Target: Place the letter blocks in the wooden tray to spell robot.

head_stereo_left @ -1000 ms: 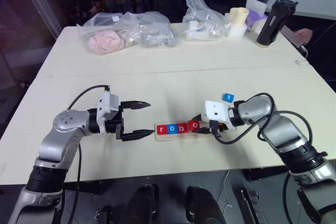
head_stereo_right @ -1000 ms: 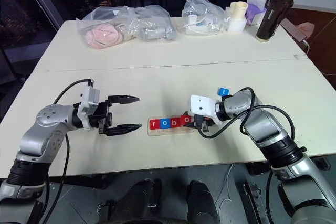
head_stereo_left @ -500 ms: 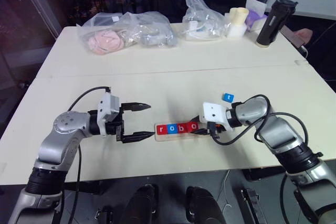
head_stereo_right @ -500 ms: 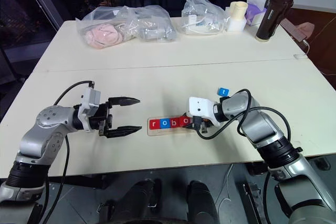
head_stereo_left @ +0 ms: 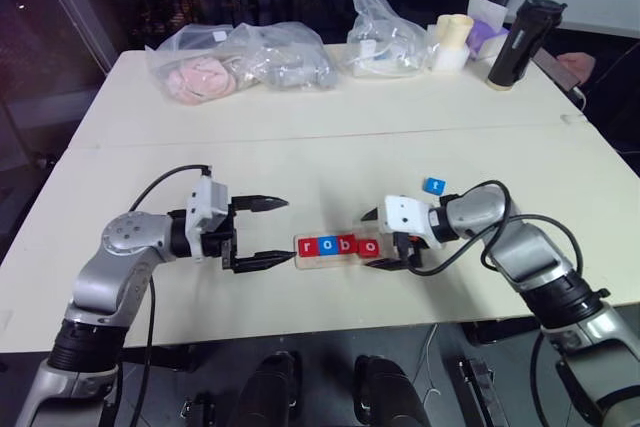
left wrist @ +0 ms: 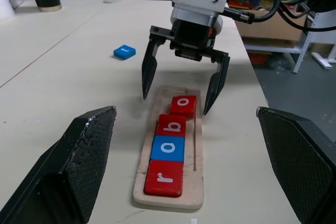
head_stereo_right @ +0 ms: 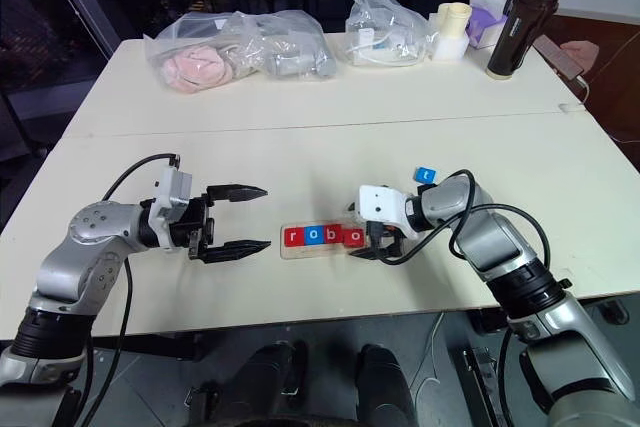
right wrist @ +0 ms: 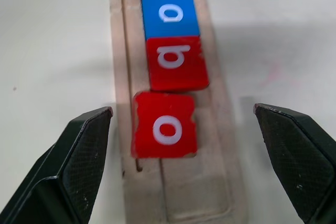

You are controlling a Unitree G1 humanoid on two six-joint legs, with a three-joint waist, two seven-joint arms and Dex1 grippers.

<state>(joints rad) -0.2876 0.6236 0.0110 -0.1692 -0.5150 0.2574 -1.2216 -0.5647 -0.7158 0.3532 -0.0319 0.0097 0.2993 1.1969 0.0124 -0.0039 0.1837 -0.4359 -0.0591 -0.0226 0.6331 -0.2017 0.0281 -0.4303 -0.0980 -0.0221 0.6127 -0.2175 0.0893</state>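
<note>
On the near table half, head view: wooden tray (head_stereo_left: 338,247) holds r, o, b, o; blue t block (head_stereo_left: 434,186) lies loose behind the right gripper (head_stereo_left: 381,239), jaws spread, straddling the tray end. Left gripper (head_stereo_left: 272,232) spread, empty, beside the tray. Left wrist view: second o block (left wrist: 182,105) slightly askew. Right wrist view: same, untouched.

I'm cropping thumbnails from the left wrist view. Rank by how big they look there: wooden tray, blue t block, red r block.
1. wooden tray
2. red r block
3. blue t block

The t block lies farther from the camera, so its smaller look may be distance only.
</note>
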